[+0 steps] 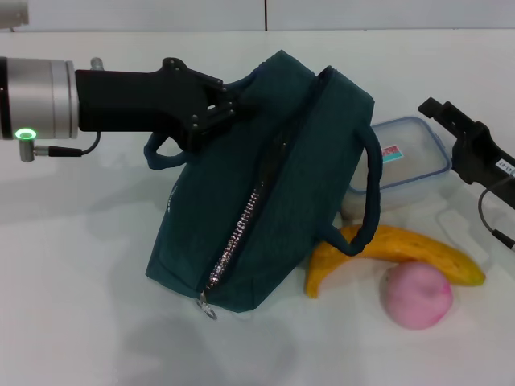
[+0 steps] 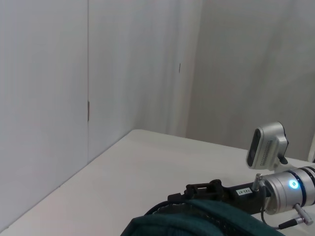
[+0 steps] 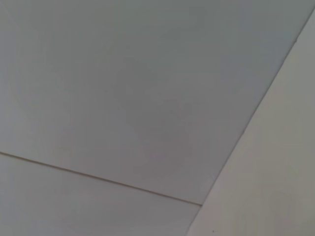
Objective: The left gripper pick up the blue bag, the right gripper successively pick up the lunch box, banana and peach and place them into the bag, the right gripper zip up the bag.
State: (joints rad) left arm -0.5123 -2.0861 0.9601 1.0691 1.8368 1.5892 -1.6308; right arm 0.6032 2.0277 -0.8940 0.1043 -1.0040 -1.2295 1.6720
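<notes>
The blue bag (image 1: 265, 201) stands tilted in the middle of the white table, with its zipper (image 1: 237, 237) facing me and the ring pull (image 1: 208, 310) at its near corner. My left gripper (image 1: 228, 103) comes in from the left and is shut on the bag's far top edge, beside one handle. The other handle (image 1: 370, 193) hangs over the banana (image 1: 418, 251). The peach (image 1: 416, 295) lies just in front of the banana. The lunch box (image 1: 406, 157) sits behind them, partly hidden by the bag. My right gripper (image 1: 451, 125) hovers at the right edge, close to the lunch box.
The white table (image 1: 80, 305) reaches to a pale wall at the back. The left wrist view shows the bag's top (image 2: 206, 223) and, beyond it, the right arm's wrist (image 2: 288, 189) with a blue light. The right wrist view holds only blank panels.
</notes>
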